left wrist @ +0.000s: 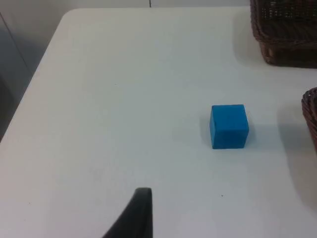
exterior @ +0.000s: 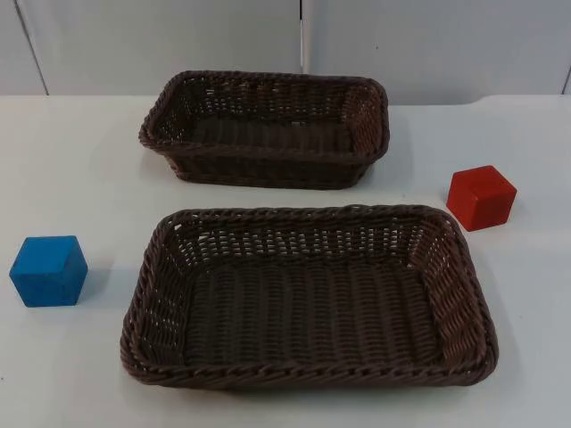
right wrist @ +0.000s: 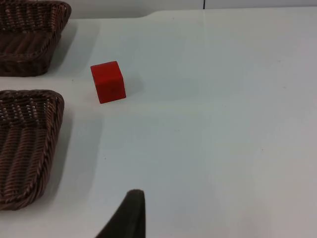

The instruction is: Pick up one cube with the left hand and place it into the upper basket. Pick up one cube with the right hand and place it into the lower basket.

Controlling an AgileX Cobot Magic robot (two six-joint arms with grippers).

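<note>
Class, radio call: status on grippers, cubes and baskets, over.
Both arms waiting. Blue cube left, red cube right, both on table. Upper basket, lower basket empty. Nothing blocking.

— What sort of place is this?
— A lab or test room, by the look of it. The white table [exterior: 80, 152] is bare apart from two brown woven baskets [exterior: 268, 129] in the middle of the frame and two plain colored cubes [exterior: 49, 270], one at each side.
— And behind it?
— A plain grey partition wall [exterior: 161, 45] across the top of the frame, with panel seams and nothing homely on it.
</note>
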